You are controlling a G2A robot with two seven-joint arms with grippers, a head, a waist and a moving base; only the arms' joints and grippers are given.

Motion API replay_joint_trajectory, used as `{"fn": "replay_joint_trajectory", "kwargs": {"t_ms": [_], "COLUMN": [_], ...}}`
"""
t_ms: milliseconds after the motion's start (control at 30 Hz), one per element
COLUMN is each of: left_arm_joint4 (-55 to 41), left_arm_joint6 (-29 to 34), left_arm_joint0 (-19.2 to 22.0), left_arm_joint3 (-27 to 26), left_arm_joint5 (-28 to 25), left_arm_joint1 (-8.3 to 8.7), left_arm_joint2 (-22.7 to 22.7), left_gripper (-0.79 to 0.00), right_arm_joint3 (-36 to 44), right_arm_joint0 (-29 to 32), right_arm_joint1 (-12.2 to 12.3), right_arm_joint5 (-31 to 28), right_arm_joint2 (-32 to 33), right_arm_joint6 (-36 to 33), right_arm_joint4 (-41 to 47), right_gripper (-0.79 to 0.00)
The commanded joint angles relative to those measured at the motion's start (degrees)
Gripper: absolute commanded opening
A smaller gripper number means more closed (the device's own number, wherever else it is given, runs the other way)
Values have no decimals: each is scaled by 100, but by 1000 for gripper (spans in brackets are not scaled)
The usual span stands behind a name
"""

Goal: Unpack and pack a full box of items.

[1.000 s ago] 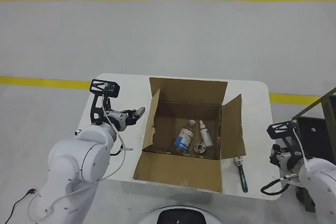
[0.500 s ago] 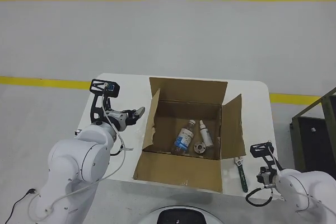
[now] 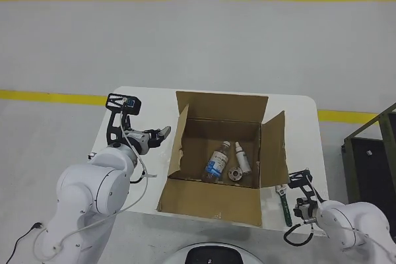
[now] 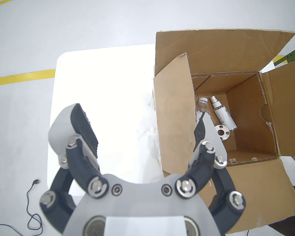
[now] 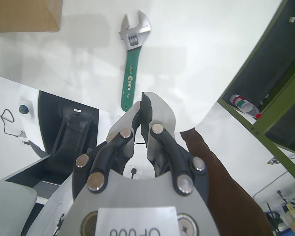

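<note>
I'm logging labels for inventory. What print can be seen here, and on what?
Wrench: white print along the green handle, legible: a size mark and a maker's name, left unquoted.
Spray bottle, in the box: label too small to read.
Bottle beside it: label too small to read.
Tag behind the right gripper: cut off at the edge.

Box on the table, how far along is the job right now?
Partway, it seems. Done: the wrench lies on the table beside the open box. In hand: nothing; the left gripper is open, the right gripper shut and empty near the wrench. Left: the clear bottle, spray bottle and metal flange lie inside the box.
</note>
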State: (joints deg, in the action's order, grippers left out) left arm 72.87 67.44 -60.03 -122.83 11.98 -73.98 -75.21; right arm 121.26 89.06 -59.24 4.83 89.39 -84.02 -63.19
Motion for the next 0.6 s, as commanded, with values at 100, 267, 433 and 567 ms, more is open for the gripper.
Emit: {"fn": "replay_joint_trajectory", "kwargs": {"t_ms": [100, 267, 433, 567], "left_arm_joint4": [0, 0, 0, 0], "left_arm_joint6": [0, 0, 0, 0], "left_arm_joint0": [0, 0, 0, 0], "left_arm_joint3": [0, 0, 0, 0], "left_arm_joint5": [0, 0, 0, 0], "left_arm_joint1": [0, 0, 0, 0], "left_arm_joint2": [0, 0, 0, 0], "left_gripper": [0, 0, 0, 0], "right_arm_joint3": [-246, -444, -696, -921], "right_arm_joint0": [-200, -377, -544, -670], "right_arm_joint1": [-24, -43, -62, -85], "right_arm_joint5": [136, 228, 338, 450], "right_arm_joint2": [-273, -438, -604, -768], "right_arm_joint6": [34, 21, 13, 53], "right_arm_joint4": [-72, -104, -216, -325], "right_gripper": [-582, -480, -453, -459]}}
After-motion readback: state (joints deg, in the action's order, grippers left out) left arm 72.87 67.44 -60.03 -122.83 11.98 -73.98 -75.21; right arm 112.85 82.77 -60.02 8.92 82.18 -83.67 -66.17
